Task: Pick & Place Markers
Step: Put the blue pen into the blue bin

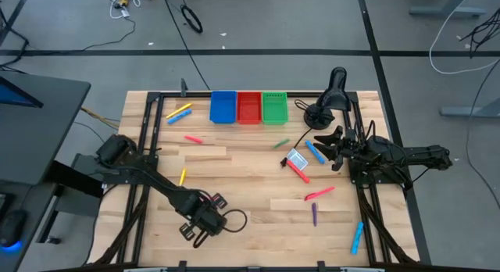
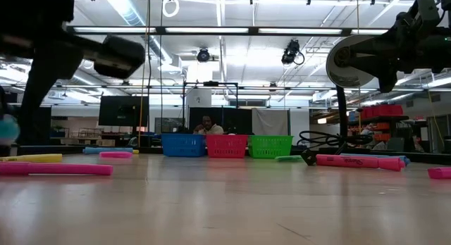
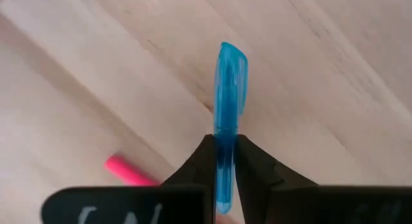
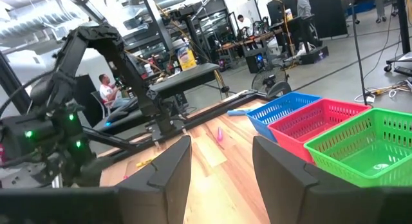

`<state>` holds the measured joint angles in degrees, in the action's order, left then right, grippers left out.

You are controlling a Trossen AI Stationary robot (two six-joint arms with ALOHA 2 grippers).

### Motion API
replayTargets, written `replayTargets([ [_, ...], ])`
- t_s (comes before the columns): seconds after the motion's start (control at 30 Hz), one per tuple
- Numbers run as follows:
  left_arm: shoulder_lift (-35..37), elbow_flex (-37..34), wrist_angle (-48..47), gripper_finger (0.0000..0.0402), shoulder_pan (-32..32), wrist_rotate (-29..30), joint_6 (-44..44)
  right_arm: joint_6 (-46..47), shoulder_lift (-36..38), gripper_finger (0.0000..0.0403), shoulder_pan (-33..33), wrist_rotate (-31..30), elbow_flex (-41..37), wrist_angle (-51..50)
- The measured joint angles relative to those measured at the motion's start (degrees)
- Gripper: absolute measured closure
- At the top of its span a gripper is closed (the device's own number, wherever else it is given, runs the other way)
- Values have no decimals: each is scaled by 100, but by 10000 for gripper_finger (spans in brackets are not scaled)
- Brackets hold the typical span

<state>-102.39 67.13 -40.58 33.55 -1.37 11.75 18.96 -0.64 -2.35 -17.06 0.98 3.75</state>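
We see the left hand (image 3: pixel 225 179) near the front edge of the counter (image 1: pixel 250 194), left of its middle, its two fingers (image 3: pixel 196 169) pinched tight on the lower part of a blue marker (image 3: pixel 228 114) that sticks out past the fingertips above the wood; a pink marker (image 3: pixel 129 171) lies on the counter just beside it. The right hand (image 4: pixel 219 166) waits above the right side of the counter, facing the blue bin (image 4: pixel 283 111), red bin (image 4: pixel 322 124) and green bin (image 4: pixel 370 147) that stand side by side at the back edge; its fingers stand partly apart with nothing between them, as far as the wrist view lets us judge. The other markers (image 1: pixel 301 172) lie scattered: a yellow and a blue one by the back left corner, several pink, blue, green and purple ones across the right half, one blue near the front right corner.
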Motion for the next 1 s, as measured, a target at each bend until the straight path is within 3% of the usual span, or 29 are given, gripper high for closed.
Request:
replayTargets([
  [0.23,669,0,-253,366,-219,-123,-437,0,0,237,1,0,1,2],
  [0.5,1346,67,-568,366,-506,-141,-1682,0,0,237,1,0,0,2],
  [1.0,1438,1765,-2592,366,-921,148,-3594,0,0,237,1,0,1,2],
])
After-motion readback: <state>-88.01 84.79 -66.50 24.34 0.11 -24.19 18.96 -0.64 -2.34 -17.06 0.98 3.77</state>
